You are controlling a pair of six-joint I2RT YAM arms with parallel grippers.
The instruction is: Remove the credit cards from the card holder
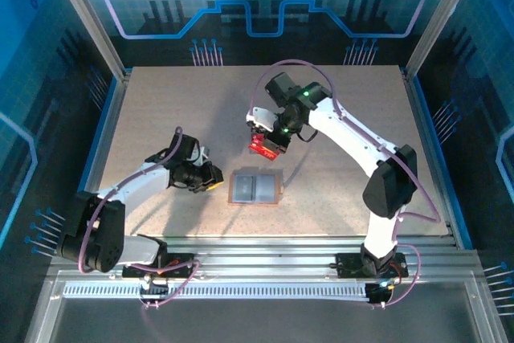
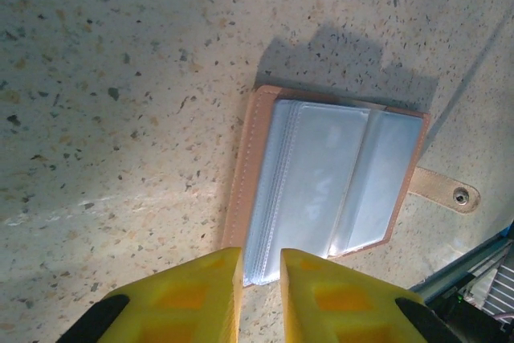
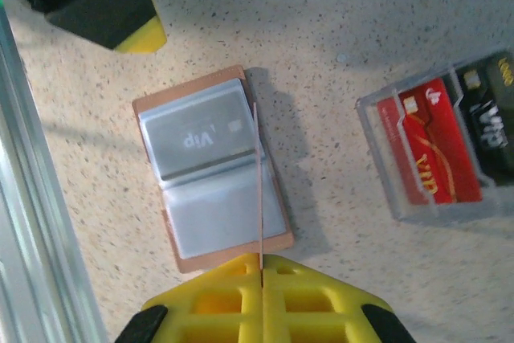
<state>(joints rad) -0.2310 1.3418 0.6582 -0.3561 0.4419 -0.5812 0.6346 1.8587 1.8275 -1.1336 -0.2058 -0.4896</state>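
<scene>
The card holder (image 1: 255,188) lies open and flat near the front middle of the speckled tabletop (image 1: 161,118), its clear sleeves facing up and its tan cover showing as a border around them. One sleeve holds a pale card printed "Vip" (image 3: 201,136); the sleeve next to it looks empty. The clasp tab (image 2: 446,190) sticks out flat from one side.

The right gripper (image 3: 261,267) is clamped on a thin card (image 3: 258,174), which appears edge-on as a fine line above the holder's far edge. The card's red face can be seen in the overhead view.

Just beyond the holder is a small clear plastic tray (image 3: 385,174) containing a red card (image 3: 430,146) and a dark card (image 3: 494,118) side by side. In the overhead view the right gripper hangs partly over this tray.

The left gripper (image 2: 261,267) sits low on the holder's other side, close to its edge but apart from it. Its yellow fingers are a narrow gap apart with nothing between them. The aluminium rail (image 3: 32,198) runs along the near edge of the tabletop.
</scene>
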